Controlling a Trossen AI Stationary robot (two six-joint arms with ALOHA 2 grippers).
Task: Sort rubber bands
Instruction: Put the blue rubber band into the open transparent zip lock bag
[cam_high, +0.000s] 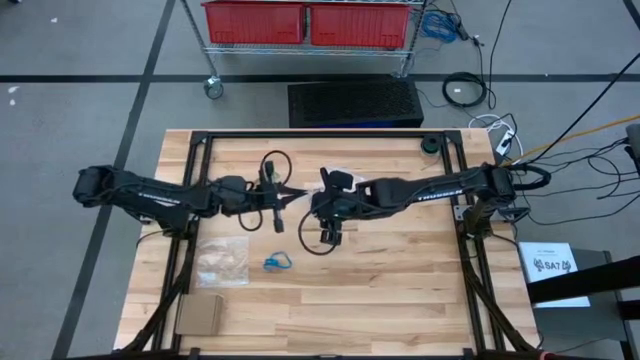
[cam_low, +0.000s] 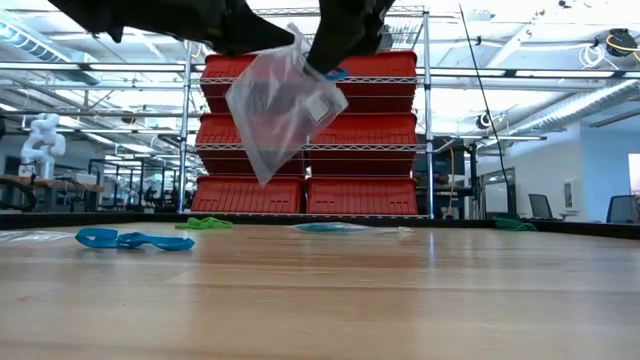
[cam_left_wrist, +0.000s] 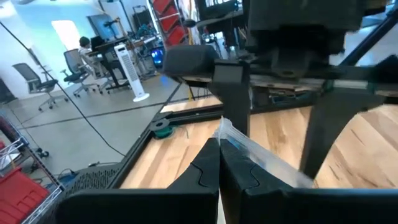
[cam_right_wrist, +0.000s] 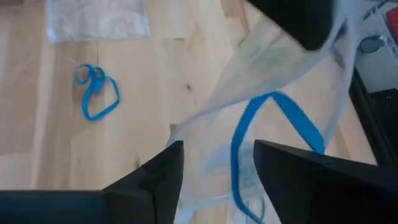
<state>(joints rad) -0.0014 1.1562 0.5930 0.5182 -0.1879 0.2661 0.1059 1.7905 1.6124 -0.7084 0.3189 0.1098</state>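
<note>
A clear plastic bag (cam_low: 280, 105) hangs above the table's middle between my two grippers. My left gripper (cam_left_wrist: 219, 155) is shut on it, also seen in the high view (cam_high: 290, 195). My right gripper (cam_right_wrist: 217, 171) is open; its fingers stand on either side of the bag's upper right part and of a bright blue rubber band (cam_right_wrist: 273, 109) that shows at the bag. More blue bands (cam_high: 277, 262) lie flat on the wood toward the near edge. In the low view, green bands (cam_low: 205, 223) and a teal cluster (cam_low: 330, 228) lie farther back on the table. My left gripper pinches the bag's upper edge (cam_left_wrist: 225, 127) between its two shut fingers, coming level from the table's left. The bag is lifted clear and hangs slack below the hold (cam_low: 262, 165). My right gripper: I cannot tell whether its fingers touch the bag or the band.
A second clear bag (cam_high: 222, 260) lies flat near the left front, with a brown cardboard piece (cam_high: 200, 313) closer to the near edge. A black frame (cam_high: 200, 140) borders the table. Red bins (cam_low: 300, 190) stand on a shelf beyond the far edge.
</note>
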